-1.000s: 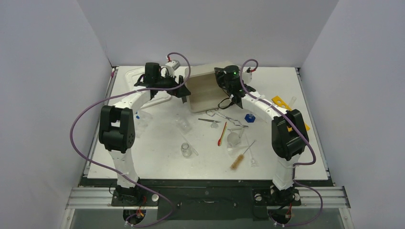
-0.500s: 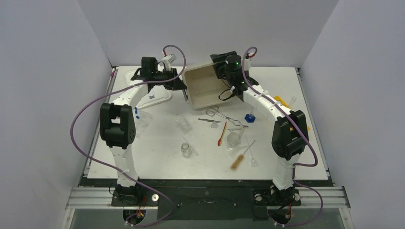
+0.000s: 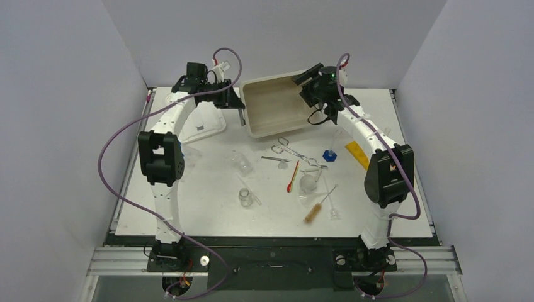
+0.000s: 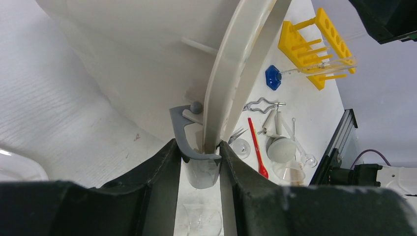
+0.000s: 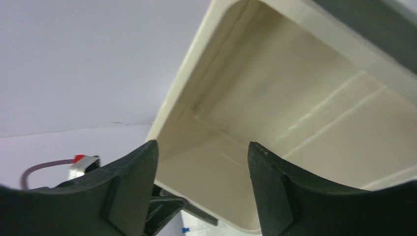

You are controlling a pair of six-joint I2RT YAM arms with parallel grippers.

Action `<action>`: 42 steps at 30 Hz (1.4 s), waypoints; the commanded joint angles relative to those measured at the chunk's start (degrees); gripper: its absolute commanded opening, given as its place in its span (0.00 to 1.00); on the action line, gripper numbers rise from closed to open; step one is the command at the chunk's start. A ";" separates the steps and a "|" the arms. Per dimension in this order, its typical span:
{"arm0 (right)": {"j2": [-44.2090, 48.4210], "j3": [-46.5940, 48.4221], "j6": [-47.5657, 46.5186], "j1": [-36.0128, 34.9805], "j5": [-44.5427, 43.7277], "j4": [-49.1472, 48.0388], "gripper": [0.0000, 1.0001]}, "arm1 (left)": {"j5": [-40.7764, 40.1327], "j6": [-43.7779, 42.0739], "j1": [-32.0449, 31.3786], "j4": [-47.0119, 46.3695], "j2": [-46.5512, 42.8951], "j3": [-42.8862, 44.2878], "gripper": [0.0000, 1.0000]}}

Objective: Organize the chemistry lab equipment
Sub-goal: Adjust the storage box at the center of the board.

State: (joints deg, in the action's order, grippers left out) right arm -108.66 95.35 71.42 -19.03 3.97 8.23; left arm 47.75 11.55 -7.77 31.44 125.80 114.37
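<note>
At tub (image 4: 236, 64) rim, left pincer (image 4: 197, 146) clamped; right pincer (image 5: 201, 147) grip unclear.

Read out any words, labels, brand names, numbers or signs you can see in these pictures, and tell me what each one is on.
None: no view shows any readable text.
The beige tub, the yellow rack and the red spatula show no lettering.
Any marks on the arms are too small to tell.
</note>
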 commanded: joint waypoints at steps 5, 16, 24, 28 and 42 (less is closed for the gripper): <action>-1.34 13.06 -25.08 2.37 -10.04 17.40 0.75 | -5.07 -3.13 0.04 9.90 0.95 8.27 0.40; -12.08 23.75 -36.59 4.68 -15.30 26.68 0.74 | -12.90 -5.50 -0.40 13.99 3.34 12.60 0.66; -14.50 24.99 -36.56 4.74 -12.46 24.53 0.72 | -14.97 -8.65 -0.62 16.24 4.84 15.24 0.67; -13.42 22.60 -35.88 4.37 -10.81 20.68 0.70 | -15.50 -8.93 -0.59 16.37 4.57 15.40 0.68; -19.28 25.89 -36.12 3.34 -10.03 18.12 0.55 | -15.10 -8.74 -0.33 12.52 2.99 14.19 0.89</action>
State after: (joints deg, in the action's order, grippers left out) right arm -126.21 119.15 36.01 -15.46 -5.56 27.86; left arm 35.81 3.60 -8.03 46.35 129.97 125.21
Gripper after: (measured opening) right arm 0.560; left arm 0.895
